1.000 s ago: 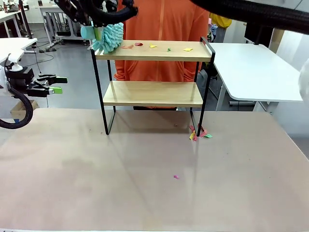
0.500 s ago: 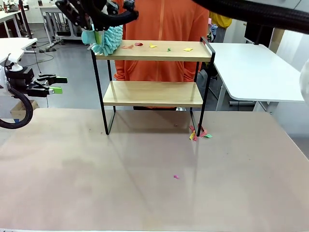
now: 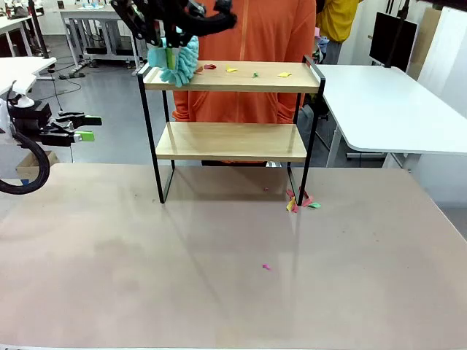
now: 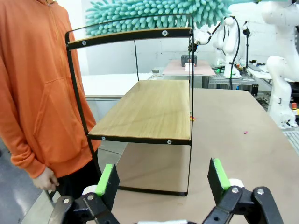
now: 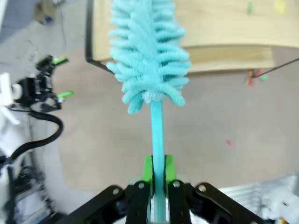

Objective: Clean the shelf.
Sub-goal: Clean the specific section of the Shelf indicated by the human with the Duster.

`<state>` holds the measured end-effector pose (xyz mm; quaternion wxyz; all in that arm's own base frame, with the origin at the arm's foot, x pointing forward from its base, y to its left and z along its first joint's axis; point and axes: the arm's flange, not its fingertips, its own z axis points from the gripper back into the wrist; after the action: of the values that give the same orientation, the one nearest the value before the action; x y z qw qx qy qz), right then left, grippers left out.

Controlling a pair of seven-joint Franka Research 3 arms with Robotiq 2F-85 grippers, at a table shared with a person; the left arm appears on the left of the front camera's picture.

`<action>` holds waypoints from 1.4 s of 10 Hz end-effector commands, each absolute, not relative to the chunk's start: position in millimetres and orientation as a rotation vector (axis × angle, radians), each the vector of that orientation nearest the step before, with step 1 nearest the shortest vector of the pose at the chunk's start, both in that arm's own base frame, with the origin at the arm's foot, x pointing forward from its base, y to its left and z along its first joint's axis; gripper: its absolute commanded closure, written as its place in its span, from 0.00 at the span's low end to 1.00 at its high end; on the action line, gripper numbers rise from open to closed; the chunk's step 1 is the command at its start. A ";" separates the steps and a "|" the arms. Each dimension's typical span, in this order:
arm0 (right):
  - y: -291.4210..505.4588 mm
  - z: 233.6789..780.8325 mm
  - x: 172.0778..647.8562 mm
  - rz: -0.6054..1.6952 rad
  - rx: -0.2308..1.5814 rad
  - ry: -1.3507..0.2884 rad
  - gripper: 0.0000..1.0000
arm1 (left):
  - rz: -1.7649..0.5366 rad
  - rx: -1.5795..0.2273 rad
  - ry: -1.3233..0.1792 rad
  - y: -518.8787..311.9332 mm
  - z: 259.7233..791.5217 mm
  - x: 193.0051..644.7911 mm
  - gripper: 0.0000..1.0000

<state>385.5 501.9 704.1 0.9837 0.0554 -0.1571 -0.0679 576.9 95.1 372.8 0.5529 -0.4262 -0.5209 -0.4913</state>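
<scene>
- The shelf (image 3: 230,109) stood upright at the far side of the tan table (image 3: 219,277), about the middle, just in front of a person in an orange hoodie (image 3: 248,36).
- The right gripper (image 3: 166,33) hung above the left end of the shelf's top board, with its fingers clamped on the handle of a teal microfibre duster (image 3: 180,62).
- In the right wrist view the green pads (image 5: 148,168) pressed both sides of the thin teal handle, and the fluffy duster head (image 5: 148,60) pointed down at the board's end by the black end rail.
- Whether the head touched the wood could not be told.
- Small coloured paper scraps (image 3: 284,74) lay spread along the top board, to the right of the duster.
- The lower board was bare.
- More scraps (image 3: 299,200) lay in a heap on the table at the shelf's right front foot, and one pink scrap (image 3: 266,267) lay nearer the camera.
- The left gripper (image 3: 87,128) hovered well to the left of the shelf, beyond the table's edge, with its fingers wide apart and nothing between them.
- In the left wrist view the left gripper (image 4: 162,175) faced the shelf (image 4: 149,107) end-on, and the person's hand (image 4: 46,179) hung at the lower left.
</scene>
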 end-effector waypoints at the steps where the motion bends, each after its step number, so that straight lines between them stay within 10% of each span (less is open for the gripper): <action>1: 452.5 667.8 361.5 -0.125 0.139 -0.283 0.87 | -1.169 -1.002 -1.233 95.2 376.4 575.3 0.00; 14: 252.1 666.6 344.0 -0.400 0.180 -0.255 0.87 | -1.169 -1.002 -1.233 95.2 376.4 575.3 0.00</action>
<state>355.9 269.7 670.1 0.9700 0.0814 -0.1284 -0.1896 577.0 95.2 373.2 0.5527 -0.4259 -0.5210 -0.4915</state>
